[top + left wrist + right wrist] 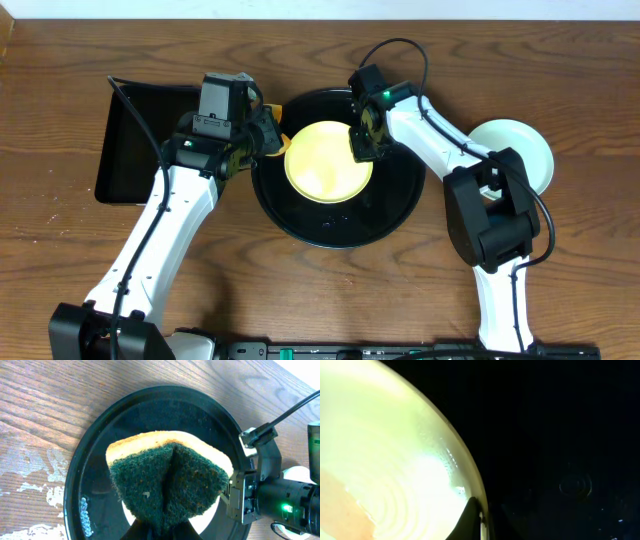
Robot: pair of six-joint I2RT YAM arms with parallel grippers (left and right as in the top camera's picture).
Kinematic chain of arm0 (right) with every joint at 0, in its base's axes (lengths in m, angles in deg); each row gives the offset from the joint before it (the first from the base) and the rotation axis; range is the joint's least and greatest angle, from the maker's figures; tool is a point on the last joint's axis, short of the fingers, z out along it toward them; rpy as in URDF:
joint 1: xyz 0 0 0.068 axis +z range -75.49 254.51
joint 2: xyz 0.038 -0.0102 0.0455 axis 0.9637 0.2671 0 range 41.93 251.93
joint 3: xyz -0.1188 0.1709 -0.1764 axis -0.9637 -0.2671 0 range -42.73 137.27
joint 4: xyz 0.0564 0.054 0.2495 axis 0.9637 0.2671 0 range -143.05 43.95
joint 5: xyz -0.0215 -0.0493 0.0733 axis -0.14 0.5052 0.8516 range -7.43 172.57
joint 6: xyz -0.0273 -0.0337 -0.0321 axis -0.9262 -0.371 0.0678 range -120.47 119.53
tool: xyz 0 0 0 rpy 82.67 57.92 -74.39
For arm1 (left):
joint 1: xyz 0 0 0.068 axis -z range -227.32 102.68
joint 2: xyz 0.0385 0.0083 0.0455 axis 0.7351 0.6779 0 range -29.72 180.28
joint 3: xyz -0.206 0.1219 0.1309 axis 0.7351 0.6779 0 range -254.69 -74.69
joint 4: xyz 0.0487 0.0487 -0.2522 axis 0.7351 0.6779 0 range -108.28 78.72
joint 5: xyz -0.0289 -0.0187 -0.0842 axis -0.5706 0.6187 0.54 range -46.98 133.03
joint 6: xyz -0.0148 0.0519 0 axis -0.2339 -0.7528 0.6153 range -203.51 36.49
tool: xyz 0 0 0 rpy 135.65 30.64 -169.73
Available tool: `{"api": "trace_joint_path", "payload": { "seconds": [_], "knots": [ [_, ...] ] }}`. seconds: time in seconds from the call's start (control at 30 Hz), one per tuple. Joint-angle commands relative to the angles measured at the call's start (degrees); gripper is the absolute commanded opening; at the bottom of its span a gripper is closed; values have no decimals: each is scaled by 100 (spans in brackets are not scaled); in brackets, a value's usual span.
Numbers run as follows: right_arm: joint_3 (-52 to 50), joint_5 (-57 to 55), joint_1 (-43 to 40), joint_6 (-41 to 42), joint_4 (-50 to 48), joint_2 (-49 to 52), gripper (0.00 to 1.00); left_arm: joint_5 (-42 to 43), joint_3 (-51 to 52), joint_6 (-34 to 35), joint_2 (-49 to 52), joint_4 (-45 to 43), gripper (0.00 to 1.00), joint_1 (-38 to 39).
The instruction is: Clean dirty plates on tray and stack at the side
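Right pincer [362, 143] clamped on right rim of yellow plate [325, 160]. Plate lies in round tray [390, 205], stretching left of that pincer, orange smear [340, 502] on it. Left pincer [262, 140] clamped on folded sponge [170, 480], over tray's left rim. Mint plate [520, 150] on surface [80, 240], right of right pincer, outside tray.

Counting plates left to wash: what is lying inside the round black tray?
One pale yellow plate lies in the round black tray, the right gripper shut on its rim. Anything beneath that plate is covered and cannot be seen.
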Motion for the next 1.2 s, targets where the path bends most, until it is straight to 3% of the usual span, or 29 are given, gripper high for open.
{"api": "trace_joint_path", "payload": {
  "seconds": [0.0, 0.47, 0.87, 1.17],
  "knots": [
    [-111, 116, 101, 90, 79, 299, 1, -57, -68, -31, 46, 7, 8, -17],
    [-96, 603, -605, -304, 643, -1115, 1, -57, -68, -31, 46, 7, 8, -17],
    [-96, 1873, -1233, -767, 791, -1325, 1, -57, -68, -31, 46, 7, 8, -17],
    [-96, 1729, -1856, -1023, 841, -1847, 1, -59, -68, -31, 46, 7, 8, -17]
  ]
}}
